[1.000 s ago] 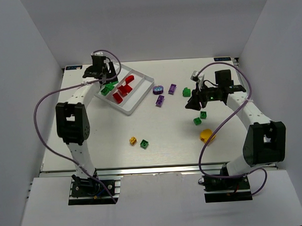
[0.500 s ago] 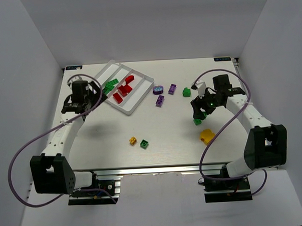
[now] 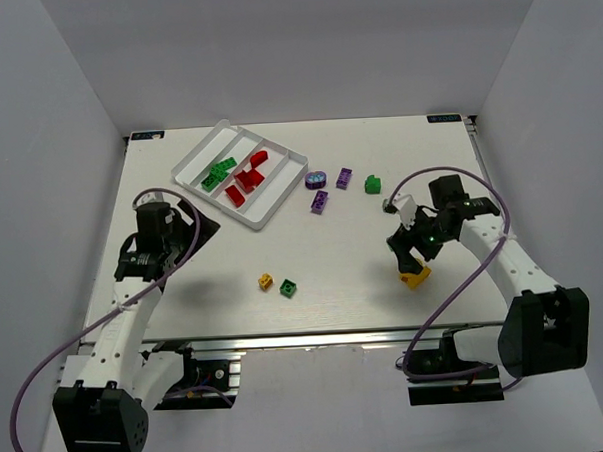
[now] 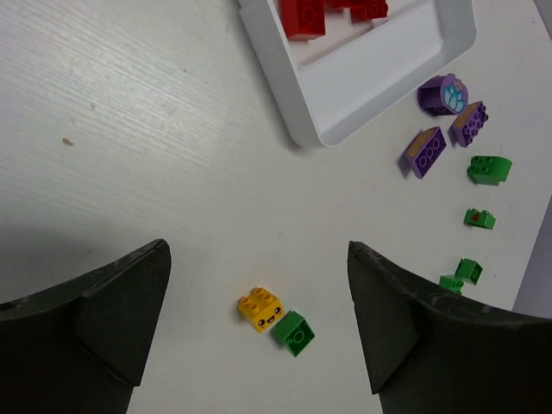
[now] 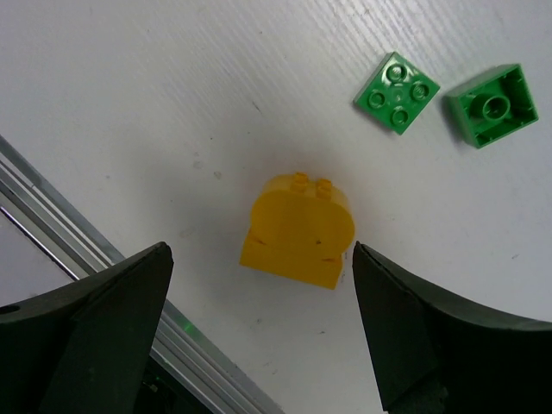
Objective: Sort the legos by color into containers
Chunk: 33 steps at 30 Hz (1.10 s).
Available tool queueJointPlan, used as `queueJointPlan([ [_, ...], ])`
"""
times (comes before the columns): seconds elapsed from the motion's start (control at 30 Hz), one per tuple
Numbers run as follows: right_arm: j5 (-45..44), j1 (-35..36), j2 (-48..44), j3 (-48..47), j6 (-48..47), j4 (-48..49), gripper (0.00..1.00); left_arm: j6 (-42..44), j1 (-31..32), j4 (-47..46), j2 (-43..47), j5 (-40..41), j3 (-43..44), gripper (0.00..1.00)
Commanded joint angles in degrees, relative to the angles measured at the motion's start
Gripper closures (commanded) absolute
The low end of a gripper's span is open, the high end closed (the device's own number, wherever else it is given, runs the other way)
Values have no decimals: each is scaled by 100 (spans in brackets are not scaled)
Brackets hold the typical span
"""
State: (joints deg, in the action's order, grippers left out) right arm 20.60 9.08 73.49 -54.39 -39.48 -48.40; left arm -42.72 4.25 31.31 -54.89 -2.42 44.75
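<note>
Three pale walls (image 3: 294,56) around white table (image 3: 333,255)

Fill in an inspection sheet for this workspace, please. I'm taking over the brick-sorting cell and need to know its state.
Surface: white table, no spills seen.
Job's things: white tray holds green bricks and red bricks. Loose on the table are purple bricks, a small yellow brick beside a green brick, and a large yellow brick.
Clutter: nothing seen.
Grippers: left gripper open, empty, to the left of the small yellow brick. Right gripper open, empty, over the large yellow brick.
Cables: a purple cable loops beside each arm.
Surroundings: white walls; metal rail at the near edge.
</note>
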Motion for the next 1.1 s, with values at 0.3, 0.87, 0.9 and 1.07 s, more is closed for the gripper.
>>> queueJointPlan([
  [0.3, -38, 6, -678, 455, -112, -73, 11, -342, 6, 129, 216, -654, -625, 13],
  [0.87, 76, 6, -599, 342, 213, 243, 11, -2056, 2185, 632, -1823, 602, 16, 2],
  [0.9, 93, 6, -599, 324, 239, 252, 11, -2082, 2211, 596, -1875, 602, 42, 2],
  [1.07, 190, 6, -661, 403, 327, 349, 11, -2205, 2343, 657, -2367, 698, 358, 2],
])
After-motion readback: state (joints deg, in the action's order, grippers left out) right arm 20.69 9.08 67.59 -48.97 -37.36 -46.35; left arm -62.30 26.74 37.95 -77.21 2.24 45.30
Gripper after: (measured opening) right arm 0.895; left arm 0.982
